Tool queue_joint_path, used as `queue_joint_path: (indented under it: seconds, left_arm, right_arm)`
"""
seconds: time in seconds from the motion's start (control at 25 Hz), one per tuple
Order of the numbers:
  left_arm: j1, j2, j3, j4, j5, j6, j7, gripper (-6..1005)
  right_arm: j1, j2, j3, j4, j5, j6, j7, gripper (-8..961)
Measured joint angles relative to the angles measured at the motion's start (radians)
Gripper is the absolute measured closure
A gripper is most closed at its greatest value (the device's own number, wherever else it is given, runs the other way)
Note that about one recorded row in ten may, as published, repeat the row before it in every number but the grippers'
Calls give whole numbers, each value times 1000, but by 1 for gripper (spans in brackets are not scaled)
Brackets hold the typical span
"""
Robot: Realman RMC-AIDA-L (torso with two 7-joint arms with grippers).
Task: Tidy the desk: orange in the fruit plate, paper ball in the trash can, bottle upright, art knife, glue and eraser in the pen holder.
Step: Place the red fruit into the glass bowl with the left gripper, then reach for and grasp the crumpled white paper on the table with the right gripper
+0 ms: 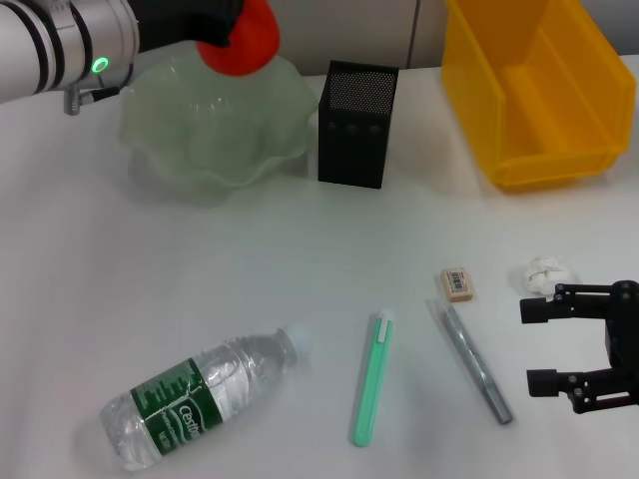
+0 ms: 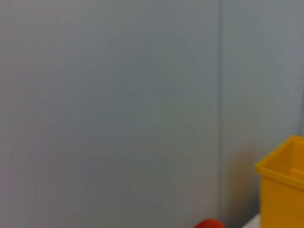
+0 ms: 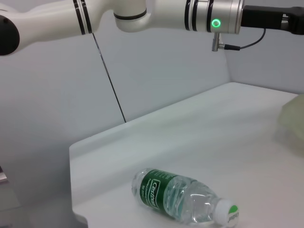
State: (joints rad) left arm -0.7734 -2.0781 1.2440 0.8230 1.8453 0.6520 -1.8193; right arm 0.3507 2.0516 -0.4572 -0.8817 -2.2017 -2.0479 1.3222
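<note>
Nearest the head camera lies the bottle [image 1: 200,399], on its side at the front left of the table [image 1: 150,259], cap toward the middle and long axis slanting from front left to the right and back; its green label seems to read "Cestbon", though the letters are not quite clear. Beside it lie a green pen-like stick [image 1: 372,379], probably the glue, and a grey art knife [image 1: 474,364], both pointing roughly front to back. Just behind the knife sits the eraser [image 1: 457,283] with its barcode label. Spread-fingered and holding nothing, the right gripper [image 1: 544,344] hovers at the front right, the paper ball [image 1: 544,273] just behind it. Far back on the left, the left gripper [image 1: 215,25] carries the orange [image 1: 245,42] over the back rim of the fruit plate [image 1: 215,125]; whether its fingers have let go cannot be seen. Release looks like the step in hand. Right of the plate stands the pen holder [image 1: 356,122], then the trash can [image 1: 534,95]
</note>
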Motion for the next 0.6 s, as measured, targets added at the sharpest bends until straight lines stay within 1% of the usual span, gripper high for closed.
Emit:
queue_joint_path:
  seconds: [0.08, 0.16, 0.28, 0.44, 0.48, 0.6]
  left_arm:
    - [5, 2, 0, -2, 0, -31, -26, 821]
    - [14, 4, 10, -4, 0, -34, -32, 812]
    - [25, 5, 26, -4, 1, -29, -27, 751]
    - [33, 6, 27, -4, 1, -28, -26, 671]
    - [40, 7, 26, -1, 1, -26, -25, 651]
    - [92, 9, 16, 66, -28, 47, 30, 590]
  right_arm:
    - [1, 1, 0, 1, 0, 0, 0, 143]
    - [2, 2, 0, 1, 0, 1, 0, 143]
    - [3, 2, 4, 1, 3, 4, 0, 143]
    - [3, 2, 9, 1, 4, 7, 0, 144]
    - [5, 2, 10, 1, 4, 8, 0, 144]
    - [8, 2, 11, -2, 10, 9, 0, 144]
